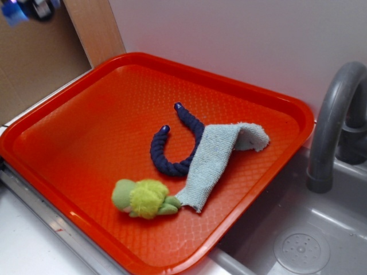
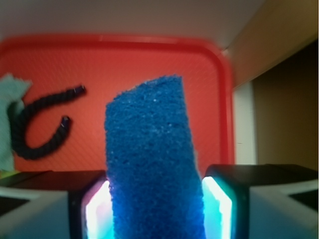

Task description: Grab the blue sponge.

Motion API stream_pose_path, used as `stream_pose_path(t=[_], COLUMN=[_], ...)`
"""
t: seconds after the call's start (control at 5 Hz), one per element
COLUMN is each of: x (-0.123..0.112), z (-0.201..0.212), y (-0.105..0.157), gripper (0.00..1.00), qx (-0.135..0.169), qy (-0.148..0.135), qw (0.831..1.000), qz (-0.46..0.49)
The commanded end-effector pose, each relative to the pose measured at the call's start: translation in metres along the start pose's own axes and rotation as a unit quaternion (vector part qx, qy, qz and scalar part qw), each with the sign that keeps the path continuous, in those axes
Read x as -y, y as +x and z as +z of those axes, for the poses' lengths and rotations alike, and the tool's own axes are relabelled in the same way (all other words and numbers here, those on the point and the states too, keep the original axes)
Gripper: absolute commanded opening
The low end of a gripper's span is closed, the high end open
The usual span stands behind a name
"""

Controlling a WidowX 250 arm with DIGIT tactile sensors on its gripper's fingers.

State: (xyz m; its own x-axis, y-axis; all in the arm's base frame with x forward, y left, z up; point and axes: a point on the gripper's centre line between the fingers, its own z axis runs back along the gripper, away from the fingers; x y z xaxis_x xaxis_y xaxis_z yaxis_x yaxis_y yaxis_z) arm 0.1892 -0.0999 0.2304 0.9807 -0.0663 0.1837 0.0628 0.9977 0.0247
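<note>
Showing only in wrist view: pincer (image 2: 155,209) clamping blue sponge (image 2: 152,149).

Bright even light, soft shadows, wrist view blurred, glowing pads beside blue sponge (image 2: 154,164)

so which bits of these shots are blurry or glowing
Exterior view: the pincer in the top left corner is a dark, blue-tinged smear, while the orange tray and navy rope are sharp. Wrist view: the blue sponge shows crisp texture, the tray rim behind is soft, and the pincer pads glow cyan-white on either side of it.
</note>
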Motion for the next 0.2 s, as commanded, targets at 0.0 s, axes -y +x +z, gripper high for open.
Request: stream_pose_path(t=[0.0], x=[0.0005], z=[0.0392], y=[-0.0004], gripper=[0.0], qx=[0.026], qy=[-0.054], qw=[0.998], qz=[0.032])
